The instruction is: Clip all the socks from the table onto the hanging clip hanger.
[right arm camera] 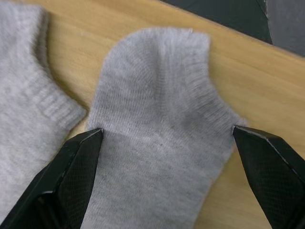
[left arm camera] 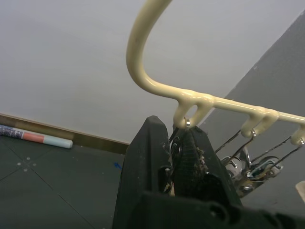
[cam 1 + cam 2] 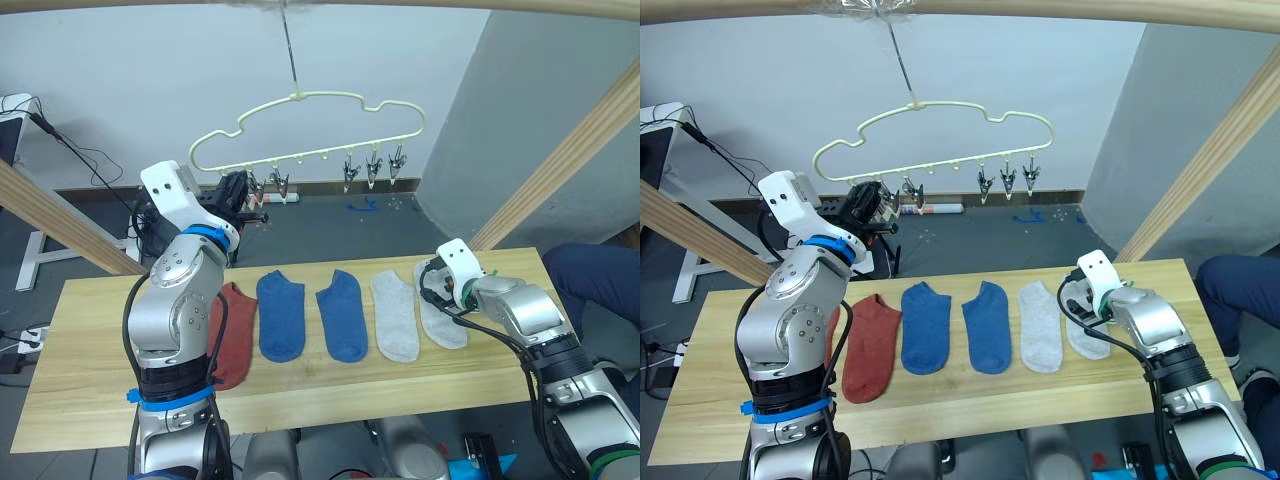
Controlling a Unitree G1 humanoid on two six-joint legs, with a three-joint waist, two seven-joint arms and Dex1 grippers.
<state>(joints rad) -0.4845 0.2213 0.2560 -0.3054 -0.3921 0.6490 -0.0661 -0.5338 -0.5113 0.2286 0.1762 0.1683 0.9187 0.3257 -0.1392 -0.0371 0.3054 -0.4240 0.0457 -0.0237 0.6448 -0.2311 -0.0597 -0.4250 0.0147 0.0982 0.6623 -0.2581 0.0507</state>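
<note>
A small metal clip [image 2: 183, 143] on the bumpy pale-yellow wire clip hanger [image 3: 310, 125] is being pinched by the left claw [image 2: 178, 157], while the right claw [image 1: 167, 143] is being held open astride a soft grey knit sock [image 1: 157, 124] on the plank desk [image 3: 90, 340].

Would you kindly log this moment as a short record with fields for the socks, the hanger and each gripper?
Socks on table: six visible in a row on the table: two rust-red socks, two blue socks, two grey socks
Hanger: pale yellow clip hanger hanging above the table's far side, no sock on it
Left gripper: left gripper raised at the hanger, shut on the end clip
Right gripper: right gripper open, low over the outermost grey sock, fingers on either side of it
</note>
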